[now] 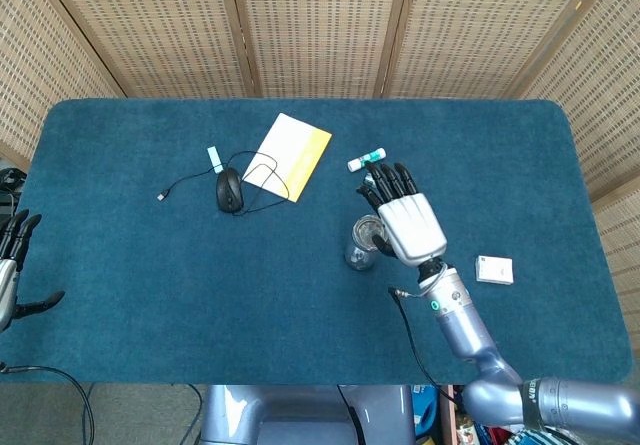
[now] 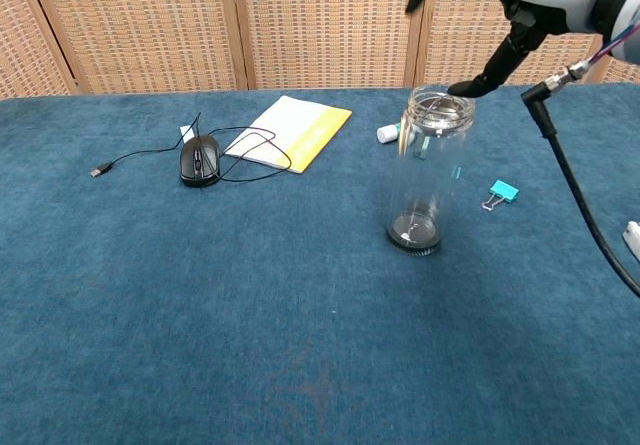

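The right robot hand [image 2: 490,5] hovers just above and to the right of the jar [image 2: 430,170], fingers spread and holding nothing; in the chest view one fingertip [image 2: 462,89] lies at the jar's rim, though whether it touches cannot be told. The jar stands upright on the blue surface [image 1: 150,265], near the middle and toward the right. A ring-like metal piece appears to sit loosely inside the jar's mouth, not screwed down as far as the pictures show. By the look of it, the step in hand is the release: the metal piece has been set in the mouth and the hand has let go. A next move would call for checking that the piece sits level, then lifting the hand straight up, without knocking the tall, light jar over.

The left robot hand [image 1: 12,260] rests at the far left edge, fingers apart, empty, well apart from everything.

Behind the jar lie a small tube [image 1: 366,158], a notebook [image 1: 290,155] and a mouse [image 1: 229,189] with its cable. A binder clip [image 2: 500,194] lies to the jar's right.
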Controlling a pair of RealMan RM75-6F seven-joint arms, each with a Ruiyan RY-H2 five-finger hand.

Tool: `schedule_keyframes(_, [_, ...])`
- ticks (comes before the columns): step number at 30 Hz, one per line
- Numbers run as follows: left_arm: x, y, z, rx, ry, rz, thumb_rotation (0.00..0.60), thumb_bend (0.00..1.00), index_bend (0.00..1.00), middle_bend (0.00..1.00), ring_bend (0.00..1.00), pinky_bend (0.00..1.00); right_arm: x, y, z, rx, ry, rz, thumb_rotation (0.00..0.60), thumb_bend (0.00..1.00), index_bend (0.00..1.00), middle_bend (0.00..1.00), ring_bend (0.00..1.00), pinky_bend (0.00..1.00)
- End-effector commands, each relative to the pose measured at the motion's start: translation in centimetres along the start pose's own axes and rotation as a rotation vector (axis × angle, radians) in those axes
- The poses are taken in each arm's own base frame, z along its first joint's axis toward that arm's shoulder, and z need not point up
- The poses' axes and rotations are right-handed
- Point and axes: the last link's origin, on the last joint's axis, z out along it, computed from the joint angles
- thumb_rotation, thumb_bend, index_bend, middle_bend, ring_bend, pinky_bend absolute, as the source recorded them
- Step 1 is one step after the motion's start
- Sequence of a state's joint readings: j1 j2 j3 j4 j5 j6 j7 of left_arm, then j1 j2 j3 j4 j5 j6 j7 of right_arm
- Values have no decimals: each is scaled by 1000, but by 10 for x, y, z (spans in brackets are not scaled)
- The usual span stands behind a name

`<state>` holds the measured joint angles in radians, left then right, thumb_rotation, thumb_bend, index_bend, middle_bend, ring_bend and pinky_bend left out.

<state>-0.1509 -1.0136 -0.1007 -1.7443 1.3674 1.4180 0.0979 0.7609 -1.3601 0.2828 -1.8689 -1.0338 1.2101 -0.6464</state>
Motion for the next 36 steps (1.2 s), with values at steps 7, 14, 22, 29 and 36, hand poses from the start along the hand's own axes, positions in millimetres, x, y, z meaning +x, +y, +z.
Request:
schedule_keyframes(7, [0, 0, -1, -2, 2, 0, 600, 54, 0, 0, 0, 0, 5, 2, -4, -10, 5, 22, 600, 347, 17, 0, 0, 0])
schedule_keyframes(14, [0, 1, -3, -7, 0, -2, 600, 55, 0, 0, 0, 0, 31, 27, -47, -19, 37, 66, 600, 313, 17, 0, 0, 0])
schedule_keyframes(22, [-1, 3, -12, -25, 4, -11, 600, 55, 0, 0, 0, 0, 27, 86, -114, -49, 106, 32, 600, 0, 2, 0, 0, 0])
schedule_keyframes(29, [-6, 3, -19, -32, 8, -14, 600, 55, 0, 0, 0, 0, -4, 119, -177, -108, 125, 9, 600, 0, 0, 0, 0, 0])
schedule_keyframes(36, [-6, 1, -22, -32, 17, -15, 600, 55, 0, 0, 0, 0, -21, 132, -202, -164, 142, -26, 600, 0, 0, 0, 0, 0])
